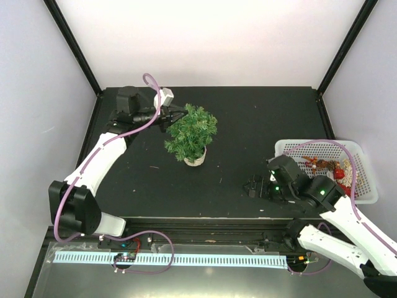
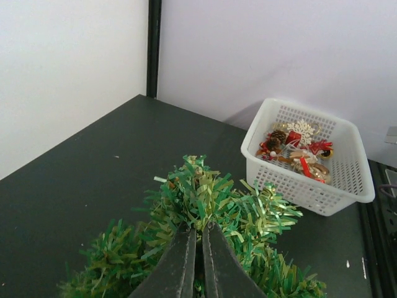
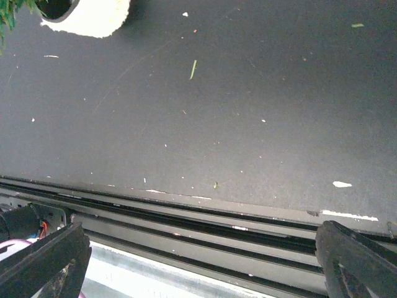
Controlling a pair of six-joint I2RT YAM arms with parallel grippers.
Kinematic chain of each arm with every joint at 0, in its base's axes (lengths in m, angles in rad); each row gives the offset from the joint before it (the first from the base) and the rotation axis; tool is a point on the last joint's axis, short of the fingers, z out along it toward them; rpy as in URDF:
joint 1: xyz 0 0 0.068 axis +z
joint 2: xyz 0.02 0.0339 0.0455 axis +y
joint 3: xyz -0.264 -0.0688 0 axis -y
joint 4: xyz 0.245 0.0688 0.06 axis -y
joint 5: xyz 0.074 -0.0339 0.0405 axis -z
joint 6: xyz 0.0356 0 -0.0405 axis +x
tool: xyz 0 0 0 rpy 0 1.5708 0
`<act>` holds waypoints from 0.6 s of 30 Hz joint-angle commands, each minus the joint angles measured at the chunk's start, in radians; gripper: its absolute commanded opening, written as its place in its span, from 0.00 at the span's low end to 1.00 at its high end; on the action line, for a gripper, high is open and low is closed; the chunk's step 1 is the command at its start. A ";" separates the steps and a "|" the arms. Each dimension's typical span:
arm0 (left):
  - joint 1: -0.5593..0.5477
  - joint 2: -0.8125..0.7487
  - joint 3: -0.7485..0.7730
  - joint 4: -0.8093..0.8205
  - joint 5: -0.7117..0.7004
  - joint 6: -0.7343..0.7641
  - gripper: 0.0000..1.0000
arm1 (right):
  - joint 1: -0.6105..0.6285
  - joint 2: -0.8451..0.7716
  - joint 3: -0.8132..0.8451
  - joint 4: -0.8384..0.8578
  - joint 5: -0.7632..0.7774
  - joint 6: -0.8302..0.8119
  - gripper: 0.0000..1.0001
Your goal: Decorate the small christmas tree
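Small christmas tree (image 1: 191,131) upright in its cream pot (image 1: 195,159) on the dark bench (image 1: 260,118), left of centre; left end effector (image 1: 169,118) at the tree's upper left edge, its fingers (image 2: 180,264) drawn almost together with tips buried among the needles; whether a sprig is pinched cannot be told; right end effector (image 1: 253,186) well apart from the tree, low near the front edge, fingers (image 3: 46,257) spread wide, holding nothing; white mesh basket (image 1: 285,147) of ornaments (image 1: 325,167) at the right edge.
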 commanded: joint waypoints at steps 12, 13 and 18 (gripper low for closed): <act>-0.059 0.115 0.004 0.266 -0.103 0.027 0.02 | -0.005 -0.081 -0.045 -0.036 0.029 0.075 1.00; -0.059 0.128 0.017 0.271 -0.109 0.027 0.02 | -0.005 -0.080 -0.045 -0.037 0.029 0.074 1.00; -0.058 0.178 0.074 0.276 -0.127 0.029 0.02 | -0.005 -0.074 -0.044 -0.039 0.028 0.079 1.00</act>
